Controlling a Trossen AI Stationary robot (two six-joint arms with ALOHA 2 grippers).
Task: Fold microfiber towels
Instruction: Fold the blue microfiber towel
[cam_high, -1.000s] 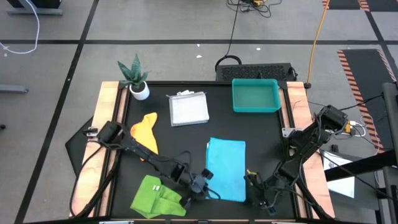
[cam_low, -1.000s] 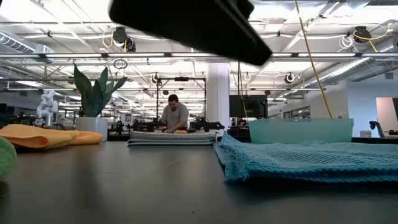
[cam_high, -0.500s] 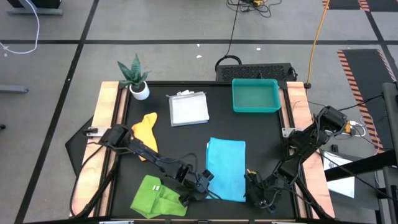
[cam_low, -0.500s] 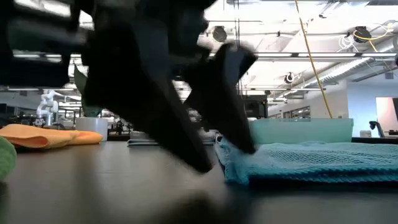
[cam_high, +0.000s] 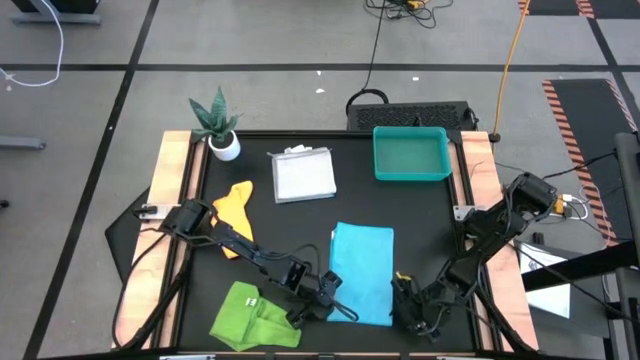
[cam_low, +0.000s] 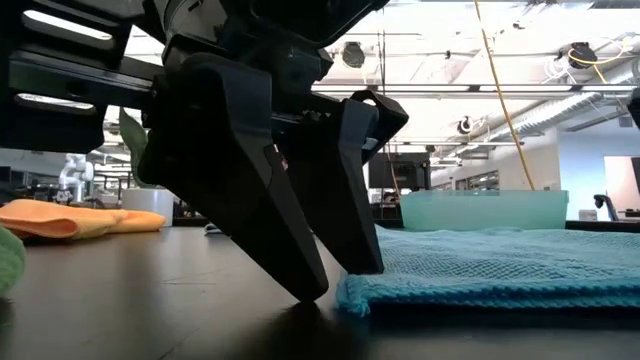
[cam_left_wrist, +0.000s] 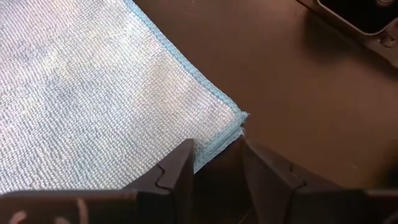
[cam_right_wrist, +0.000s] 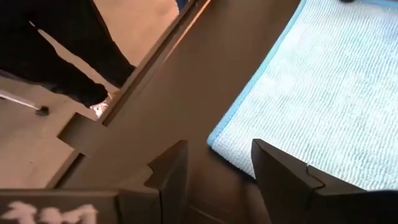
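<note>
Turquoise towel (cam_high: 363, 271): lies flat near the table's near edge, right of centre, folded to a tall rectangle with doubled edges showing at its near left corner.
Left gripper (cam_high: 330, 308): down at that near left corner, fingers (cam_low: 262, 215) apart, tips on the table, one at the towel's edge and one just outside it; nothing is pinched.
Left arm: reaches low and diagonally from the table's left side toward the near centre, passing the orange and green towels.
Right gripper (cam_high: 407, 312): low at the towel's near right corner, fingers (cam_right_wrist: 278, 171) spread either side of the corner, holding nothing.
Right arm: bends in from the right edge, elbow raised.
Green towel (cam_high: 255, 319): crumpled at the near left.
Orange towel (cam_high: 232, 211): bunched at the left.
White towel (cam_high: 304, 174): folded, far centre.
Teal tray (cam_high: 379, 160): far right.
Potted plant (cam_high: 218, 125): far left corner.
Table (cam_high: 300, 225): dark top.
</note>
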